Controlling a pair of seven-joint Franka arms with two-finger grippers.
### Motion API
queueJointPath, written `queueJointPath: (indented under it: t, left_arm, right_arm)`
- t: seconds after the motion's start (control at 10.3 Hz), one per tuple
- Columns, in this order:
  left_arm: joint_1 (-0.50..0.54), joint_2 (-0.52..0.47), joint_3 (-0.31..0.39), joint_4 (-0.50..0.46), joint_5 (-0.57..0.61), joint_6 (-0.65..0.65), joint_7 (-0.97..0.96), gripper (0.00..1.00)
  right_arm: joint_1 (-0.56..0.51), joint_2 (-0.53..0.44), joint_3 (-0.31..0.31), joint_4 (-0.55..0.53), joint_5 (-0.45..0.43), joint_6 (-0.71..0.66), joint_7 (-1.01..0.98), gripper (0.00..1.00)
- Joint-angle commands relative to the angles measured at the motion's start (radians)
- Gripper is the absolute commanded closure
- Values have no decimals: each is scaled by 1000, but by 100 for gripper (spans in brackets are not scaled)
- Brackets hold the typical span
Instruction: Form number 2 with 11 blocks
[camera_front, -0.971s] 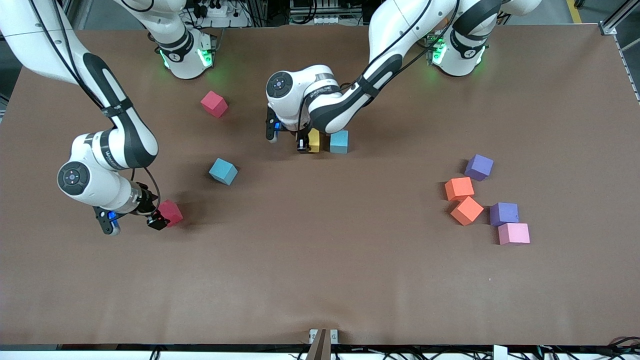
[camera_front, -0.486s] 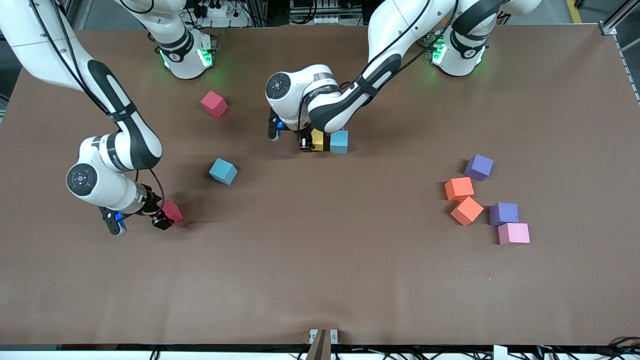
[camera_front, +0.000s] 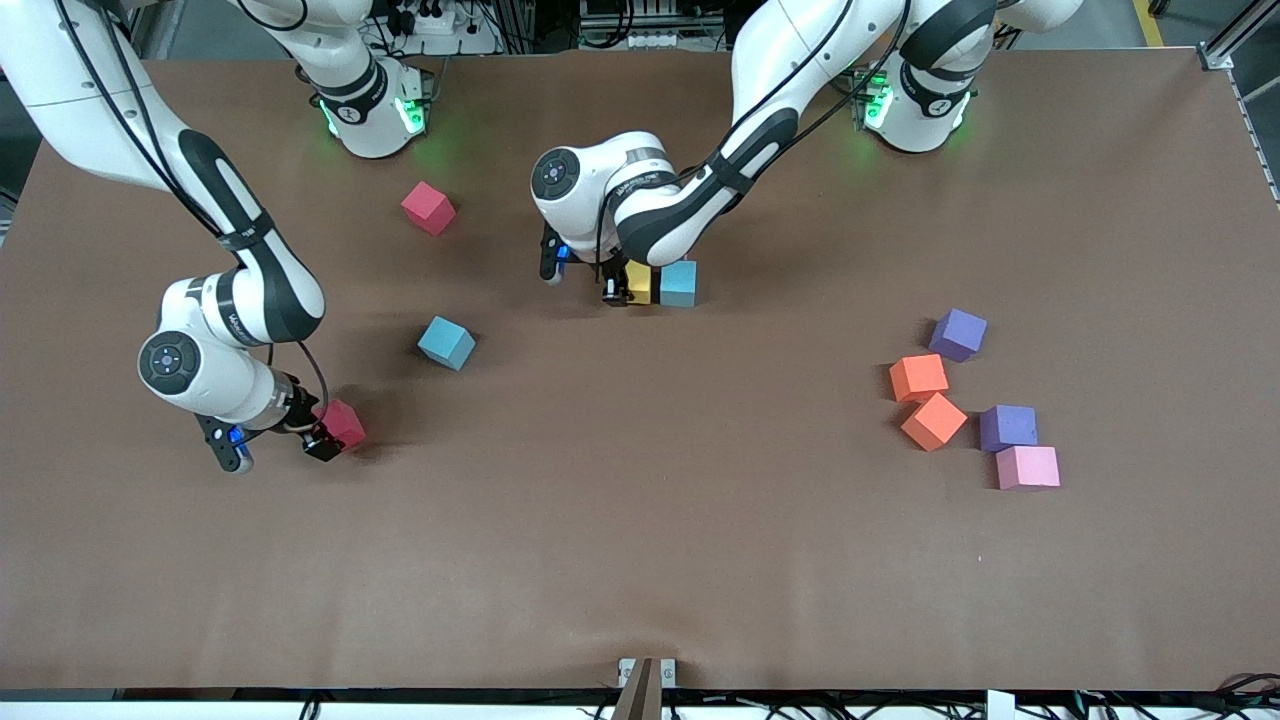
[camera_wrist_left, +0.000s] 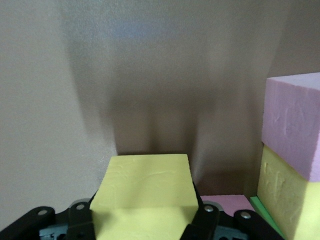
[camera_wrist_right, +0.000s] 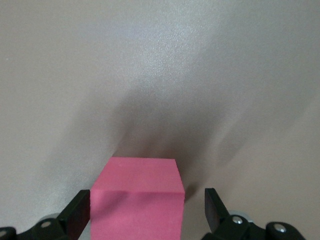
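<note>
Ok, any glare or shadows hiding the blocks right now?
Front view: even light, soft arm shadows on the brown table, green glow at both bases. Left wrist view: a dark shadow past the matte yellow cube in the left gripper. Right wrist view: a pale sheen on the table above the pink cube.

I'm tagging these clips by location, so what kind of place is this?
Probably a robotics lab. Two white robot arms are bolted along one edge of a brown paper-covered table scattered with small matte foam cubes, with cables and power strips past its edge.
</note>
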Motion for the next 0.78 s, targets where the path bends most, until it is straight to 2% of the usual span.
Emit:
queueJointPath:
  t: [0.0,0.1,0.19,0.68]
  left_arm:
    - [-26,-3,13,6,19,-26,7,74]
    - [-40,-3,33,6,19,-27,7,74]
    - [-57,-2,44,6,19,-27,7,74]
    - [-67,-2,56,4,22,-37,8,74]
  right_arm:
    - [-25,15,17,-6,-21,20,-10,65]
    - [-28,18,17,-6,-21,37,-10,96]
    - [-28,20,17,-4,-20,42,-11,100]
    - [-4,8,28,23,-6,7,6,100]
